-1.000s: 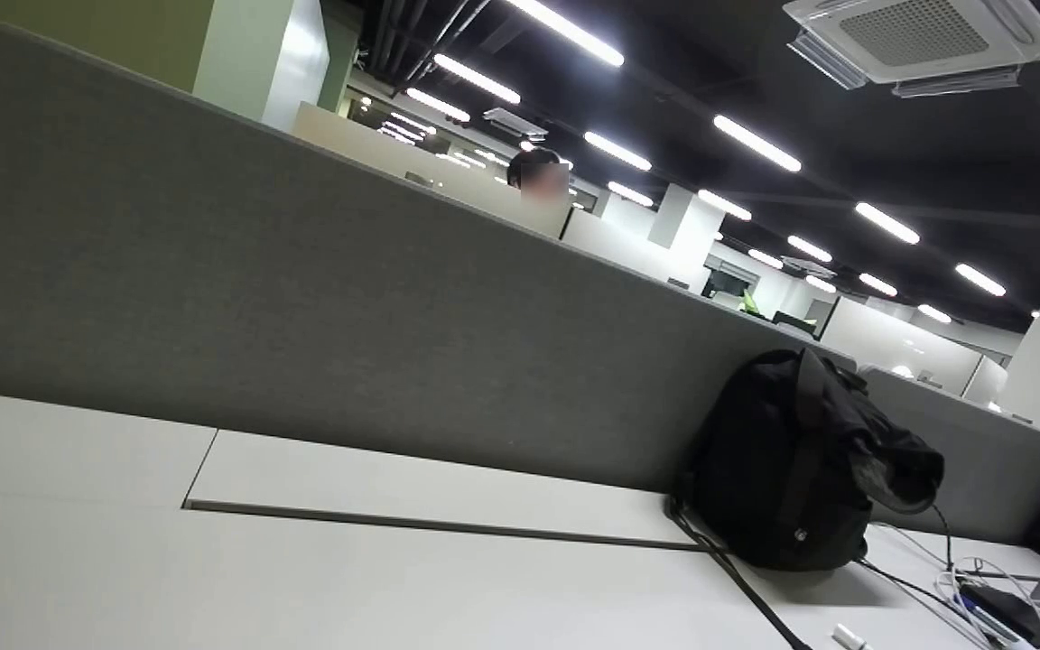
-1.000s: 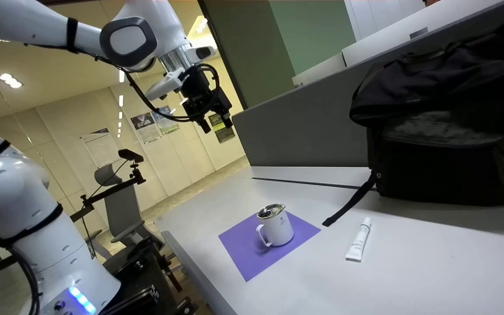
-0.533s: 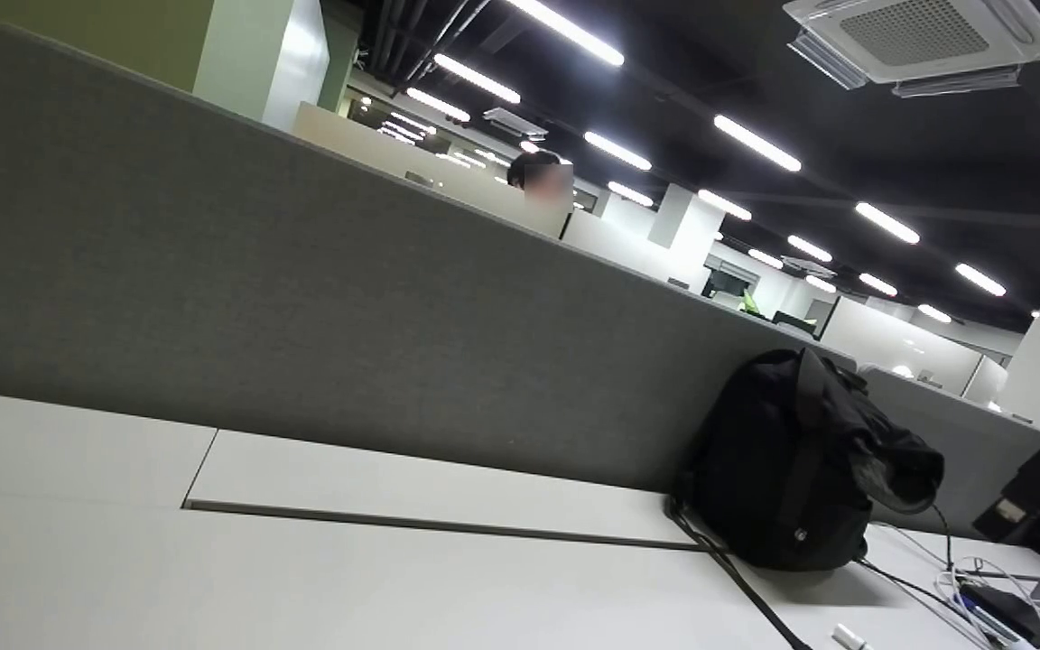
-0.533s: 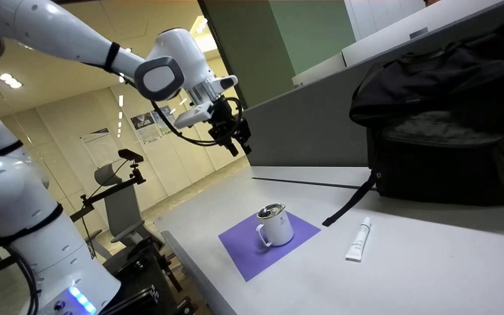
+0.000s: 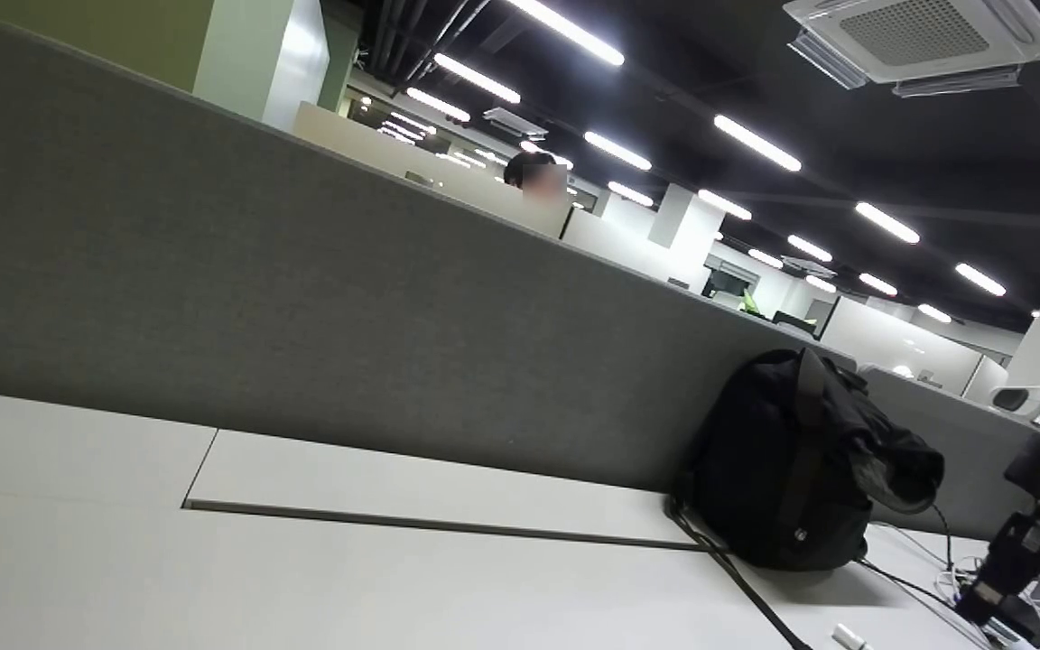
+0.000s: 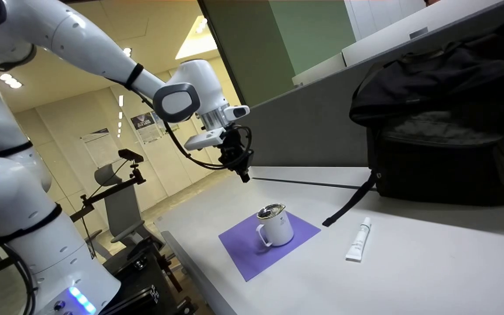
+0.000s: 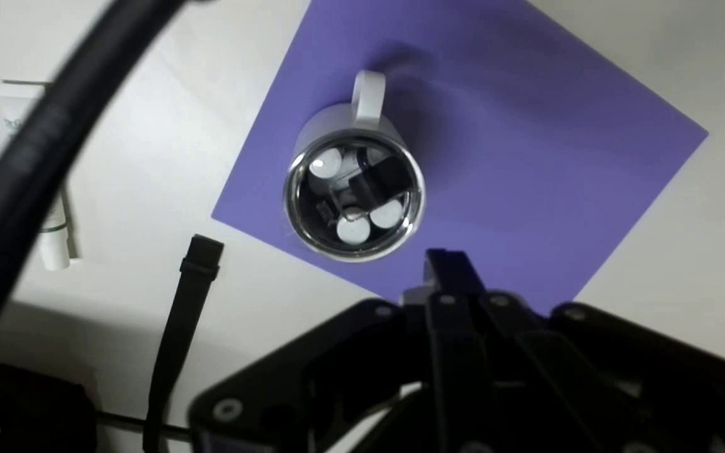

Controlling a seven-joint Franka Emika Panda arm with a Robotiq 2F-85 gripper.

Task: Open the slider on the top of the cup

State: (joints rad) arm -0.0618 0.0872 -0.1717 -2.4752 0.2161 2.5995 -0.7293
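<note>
A white cup (image 6: 278, 229) with a handle stands upright on a purple sheet (image 6: 245, 258). Its clear lid (image 7: 312, 223) has a shiny rim, and the black slider (image 7: 381, 182) sits off-centre on it, near the rim. White round shapes show on or through the lid; I cannot tell which. My gripper (image 7: 454, 261) is shut, fingertips together with nothing between them. In an exterior view the gripper (image 6: 245, 178) hangs above the table, above and behind the cup, not touching it. At the right edge of an exterior view the gripper (image 5: 976, 614) also shows; the cup is outside that view.
A black backpack (image 6: 444, 131) leans on the grey partition (image 6: 309, 127), its strap (image 6: 350, 201) reaching toward the sheet. A white tube (image 6: 359, 240) lies beside the cup. Loose cables (image 5: 944, 569) lie by the backpack. A dark cable (image 7: 54, 138) crosses the wrist view.
The arm has come down toward the table and the cup, and has entered an exterior view from the right. The gripper has gone from open to shut. Cup and sheet have not moved.
</note>
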